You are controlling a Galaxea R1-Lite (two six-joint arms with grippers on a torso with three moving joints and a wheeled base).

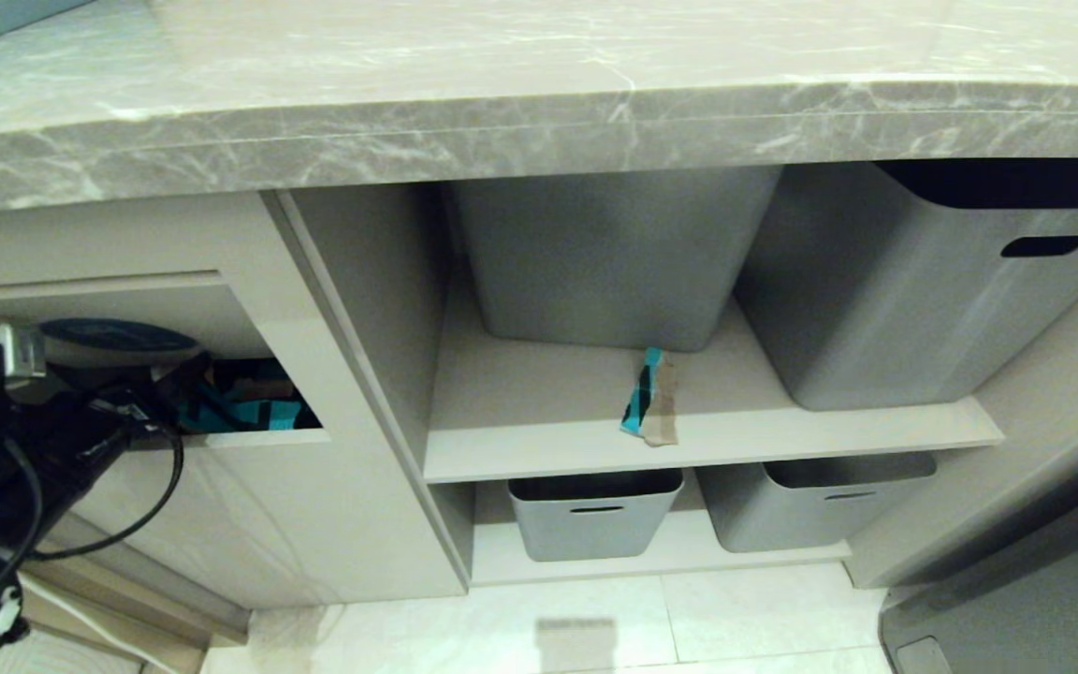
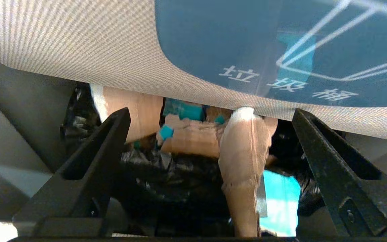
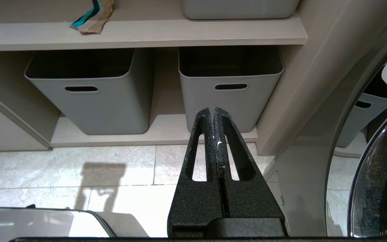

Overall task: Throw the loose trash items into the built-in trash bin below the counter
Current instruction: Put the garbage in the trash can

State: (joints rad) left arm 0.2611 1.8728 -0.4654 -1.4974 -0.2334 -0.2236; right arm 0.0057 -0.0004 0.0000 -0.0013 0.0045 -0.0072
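At the built-in trash bin (image 1: 221, 524) flap: left gripper (image 2: 210, 134), jaws spread (scraps (image 2: 193, 134) seemingly inside).

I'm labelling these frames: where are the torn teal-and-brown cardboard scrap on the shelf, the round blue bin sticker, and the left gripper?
Torn teal-and-brown cardboard scrap (image 1: 649, 401): head view, its middle.
Round blue bin sticker (image 2: 281, 50): left wrist view, blue face.
Left gripper (image 2: 210, 116): left wrist view, between open fingers.

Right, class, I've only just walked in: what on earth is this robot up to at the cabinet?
It is binning cardboard scraps. The left tool, open, is at the built-in trash bin, holding its flap pushed in; scraps lie on the black liner inside. One teal-printed scrap waits on the shelf between grey tubs. The right tool is shut, idle above the floor.
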